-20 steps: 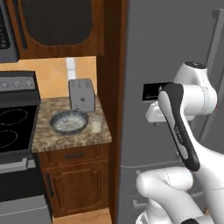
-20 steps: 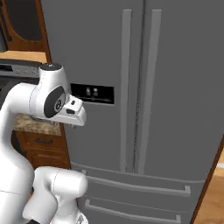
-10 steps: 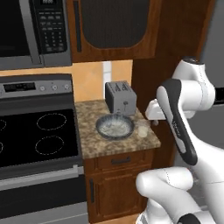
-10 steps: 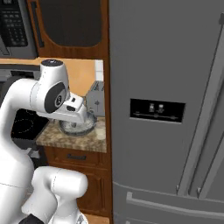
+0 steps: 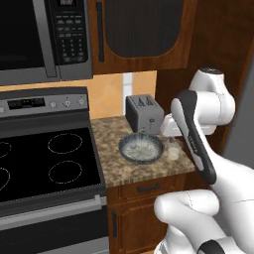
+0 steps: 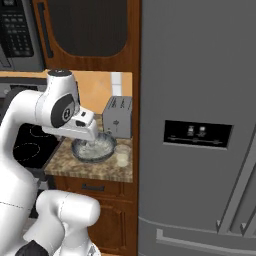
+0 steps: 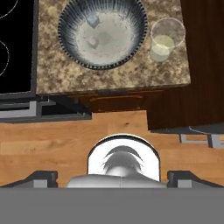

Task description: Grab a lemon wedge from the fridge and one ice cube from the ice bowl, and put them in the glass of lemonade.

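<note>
Ice bowl [image 7: 103, 33] w/ cubes ahead of claw [image 7: 112, 176], jaws spread wide, empty.

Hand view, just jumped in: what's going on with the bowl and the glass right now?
The tool is open and empty, poised above the floor in front of the counter, touching nothing. On the counter, the ice bowl holds a couple of ice cubes, and the glass of lemonade stands just beside it, on the side toward the fridge, whose doors are shut. A toaster sits behind the bowl. No lemon wedge has been fetched yet.
</note>
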